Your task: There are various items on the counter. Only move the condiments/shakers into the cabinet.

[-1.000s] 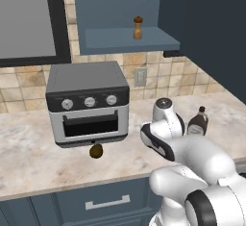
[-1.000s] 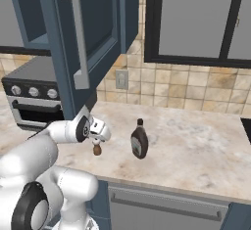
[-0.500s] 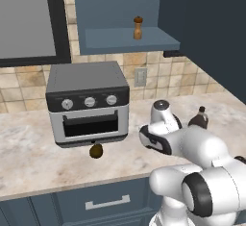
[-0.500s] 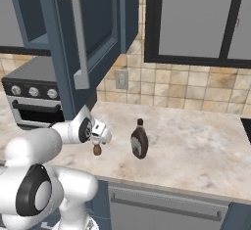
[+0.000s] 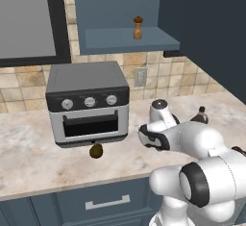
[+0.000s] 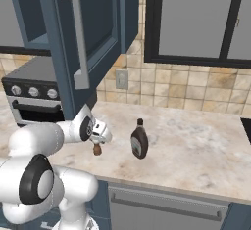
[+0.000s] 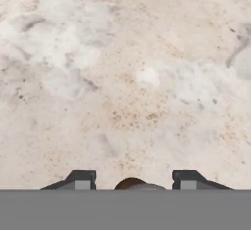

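Counter: syrup bottle, fruit, toaster oven, perhaps shaker.

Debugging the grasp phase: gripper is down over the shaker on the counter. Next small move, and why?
Probably finish closing before lifting. In the hand view the shaker sits centred between the fingertips, with gaps on both sides. The gripper is low on the counter.

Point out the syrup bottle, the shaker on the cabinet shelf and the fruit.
syrup bottle (image 6: 139,141): right base view, label.
shaker (image 5: 138,28): left base view, body.
fruit (image 5: 96,151): left base view, middle.
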